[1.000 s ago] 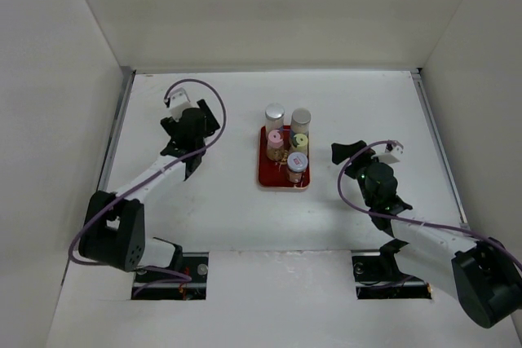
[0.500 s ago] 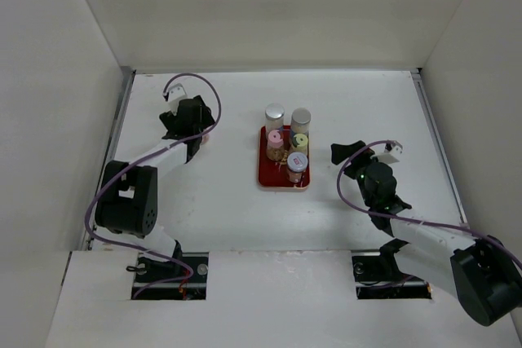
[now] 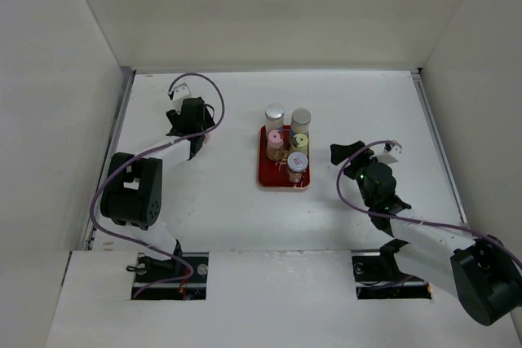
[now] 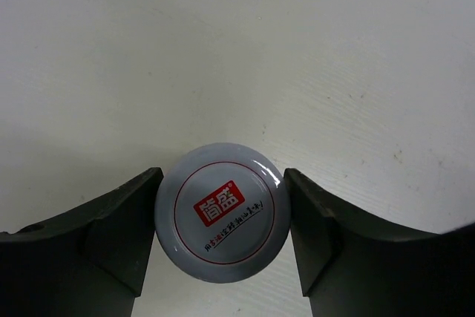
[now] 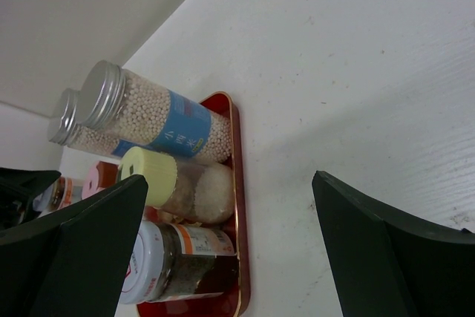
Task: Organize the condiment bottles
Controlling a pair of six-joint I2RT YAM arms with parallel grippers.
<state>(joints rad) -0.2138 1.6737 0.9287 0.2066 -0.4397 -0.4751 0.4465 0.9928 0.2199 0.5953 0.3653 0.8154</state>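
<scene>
Top external view: we list a red rectangular plastic tray (image 3: 267, 175) mid-table with five condiment bottles. Two clear grey-capped bottles (image 3: 274, 112) stand at or just beyond its far end; we cannot tell which. On it are a short pink-lidded jar (image 3: 276, 138), a cream bottle with yellow-green cap (image 3: 299, 140) and, toward its near end, a white-lidded jar of dark contents (image 3: 296, 160). The left gripper (image 3: 192, 124) hangs well to the left of the tray, level with its far end, hiding whatever is under it. The right gripper (image 3: 349, 160) sits near the tray's right side, apart from it. Left wrist view: a sixth item, a small upright jar with a white round lid, red ring and red label (image 4: 221, 211), stands on the bare table. Its long axis points straight up at the camera, and it sits centred between two black fingers (image 4: 122, 228) that press the lid's rim on either side: a pinch, as far as we can see. Right wrist view: the right fingers (image 5: 386, 250) are spread wide with nothing held, standing off the tray's right rim. Our judgement: the left arm has the stray jar, so the coming move is a lift and a carry rightward to the tray, whose near-left corner looks bare.
</scene>
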